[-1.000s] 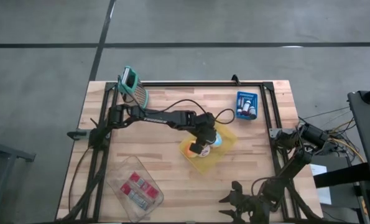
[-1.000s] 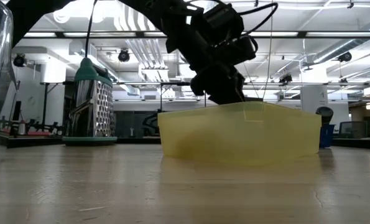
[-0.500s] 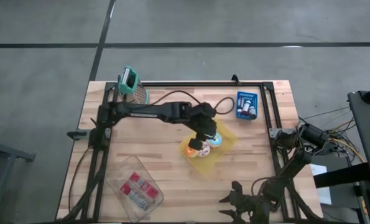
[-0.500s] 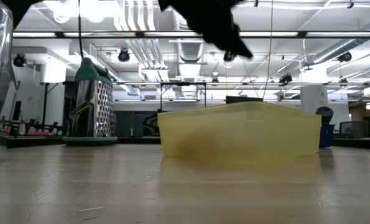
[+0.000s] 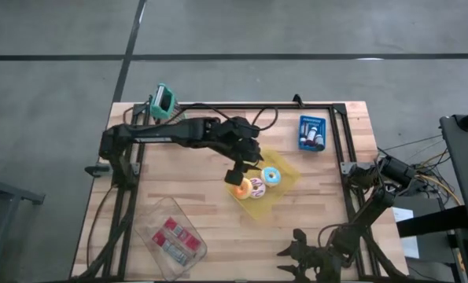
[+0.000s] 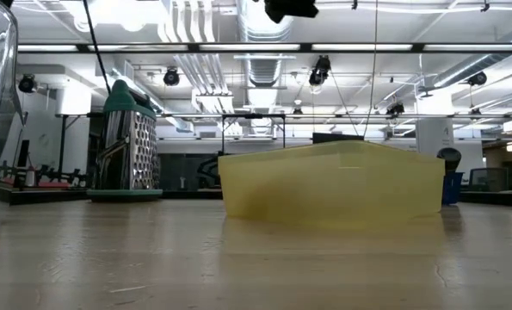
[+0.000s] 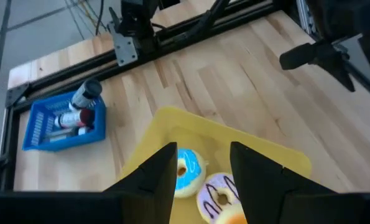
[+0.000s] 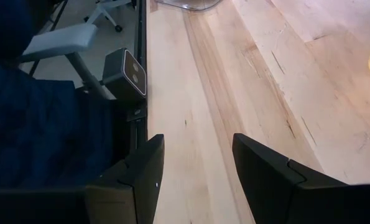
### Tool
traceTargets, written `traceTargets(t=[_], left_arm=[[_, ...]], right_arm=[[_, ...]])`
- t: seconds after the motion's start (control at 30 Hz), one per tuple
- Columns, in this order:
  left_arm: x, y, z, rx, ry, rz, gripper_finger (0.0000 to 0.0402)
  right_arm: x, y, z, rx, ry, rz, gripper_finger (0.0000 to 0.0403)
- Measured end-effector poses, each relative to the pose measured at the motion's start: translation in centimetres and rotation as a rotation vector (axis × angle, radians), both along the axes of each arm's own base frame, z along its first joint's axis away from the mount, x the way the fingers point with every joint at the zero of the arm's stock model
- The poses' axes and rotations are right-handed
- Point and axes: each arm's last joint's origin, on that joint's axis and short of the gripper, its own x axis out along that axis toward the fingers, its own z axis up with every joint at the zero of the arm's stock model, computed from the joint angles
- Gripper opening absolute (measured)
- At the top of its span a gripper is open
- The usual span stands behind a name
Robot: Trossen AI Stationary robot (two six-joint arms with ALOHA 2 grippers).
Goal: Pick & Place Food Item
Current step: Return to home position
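Observation:
A yellow tray (image 5: 285, 191) lies on the table right of centre and holds three donuts: a blue-iced one (image 5: 271, 176), a white-and-pink one (image 5: 256, 187) and an orange one (image 5: 241, 189). In the left wrist view the blue donut (image 7: 188, 171) and the white-and-pink one (image 7: 217, 194) lie in the tray (image 7: 259, 162). My left gripper (image 5: 235, 174) is open and empty, raised above the tray's left corner. My right gripper (image 8: 194, 186) is open and empty over bare table at the near right edge.
A blue basket with small bottles (image 5: 311, 133) stands at the far right. A green-topped grater (image 5: 163, 102) stands at the far left corner. A clear box with red items (image 5: 173, 238) lies near left. A black frame rail (image 5: 241, 107) runs along the far edge.
My left gripper has risen out of the yellow tray and drawn back toward the table's left and far side. The three donuts it covered now lie uncovered in the tray. In the low view the arm has climbed almost out of the picture.

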Motion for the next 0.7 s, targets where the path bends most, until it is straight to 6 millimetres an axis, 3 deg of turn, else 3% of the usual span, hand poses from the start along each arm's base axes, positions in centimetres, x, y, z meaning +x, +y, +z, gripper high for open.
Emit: traceTargets(t=[0.4, 0.7], left_arm=[[-2.4, -1.7, 2.3, 0.019, -0.03, 0.107, 0.0151], [-4.7, -4.6, 0.7, 0.14, -0.064, 0.271, 0.0151]], right_arm=[[0.0, 0.0, 0.0, 0.0, 0.0, 0.0, 0.0187], [0.0, 0.0, 0.0, 0.0, 0.0, 0.0, 0.0187]])
